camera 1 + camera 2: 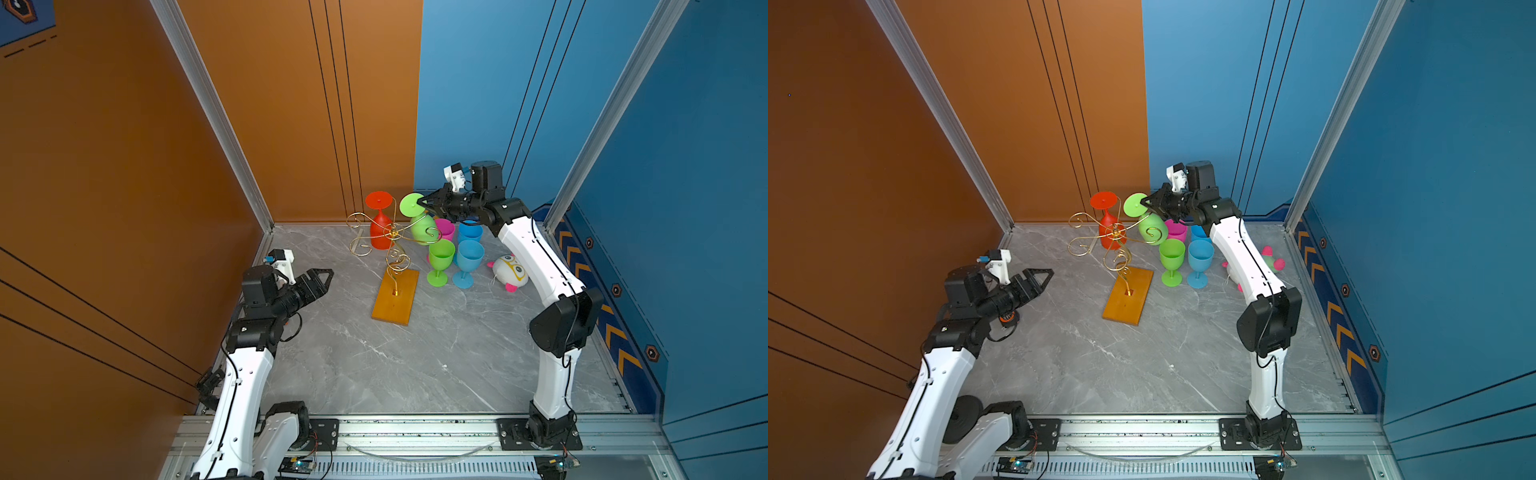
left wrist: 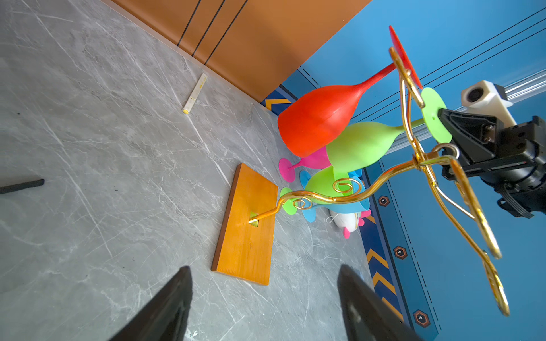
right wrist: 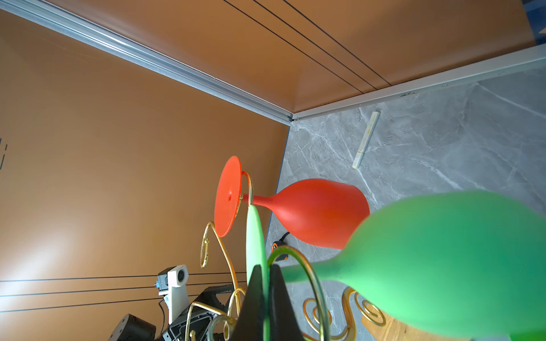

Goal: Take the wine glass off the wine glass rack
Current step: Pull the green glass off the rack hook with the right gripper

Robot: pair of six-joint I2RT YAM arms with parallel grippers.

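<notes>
While the right pincer (image 1: 420,202) is clamped on the thin round foot of the lime-green wine glass (image 1: 423,227), we see that glass hanging tilted, bowl downward, from a curled arm of the wine glass rack (image 1: 395,297). The rack is a thin gold wire stand rising from a flat rectangular orange-brown wooden base on the grey marbled counter (image 1: 374,365). A matte red wine glass (image 1: 380,232) hangs bowl-down from another arm, its flat foot uppermost. We count two glasses on the rack and four more standing upright on the counter just to its right: one green glass (image 1: 441,254), two blue glasses (image 1: 470,257) and one pink glass (image 1: 445,227). One white plush toy (image 1: 510,270) with pink feet lies near them. The top views leave the grip unclear, but the right wrist view shows the green disc edge-on, pressed between the two black fingers (image 3: 256,295). The left wrist view shows the left pincer (image 2: 263,270) with its fingers well apart, holding nothing, near the base's short end.
</notes>
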